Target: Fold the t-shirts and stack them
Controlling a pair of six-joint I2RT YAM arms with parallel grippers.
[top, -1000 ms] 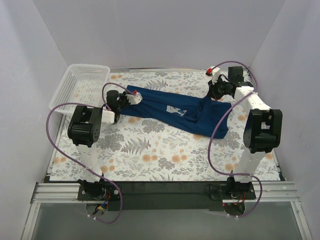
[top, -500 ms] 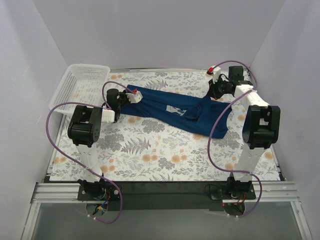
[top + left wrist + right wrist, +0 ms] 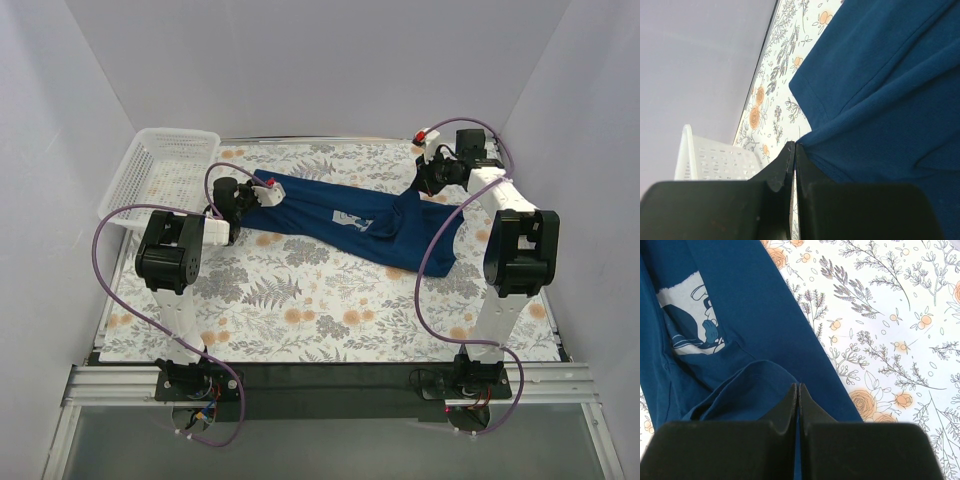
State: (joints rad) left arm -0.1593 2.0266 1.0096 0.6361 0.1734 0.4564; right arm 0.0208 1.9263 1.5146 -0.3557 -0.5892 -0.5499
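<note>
The shirt (image 3: 335,215) is lying stretched across the far half of the table (image 3: 300,300), running from near the far-left corner toward the right edge, with its pale graphic (image 3: 348,219) facing up. The left gripper (image 3: 250,197) is pinching the left end, its jaws pressed together on a hem fold in the wrist view. The right gripper (image 3: 424,183) is doing the same at the bunched right end, its jaws closed on a raised ridge of cloth. Gripping both ends at once is probably serving to pull the cloth taut and spread it flat, as the middle is looking twisted and creased, a poor start for a fold. More cloth is sagging toward the near edge below the right gripper, so that side is likely needing the most straightening.

The basket (image 3: 180,134) is sitting at the far-left corner, near the left arm, and may be crowding any pull further left. The right arm's cable (image 3: 438,245) is hanging across the shirt's right part and could be dragging the cloth when that arm moves.
</note>
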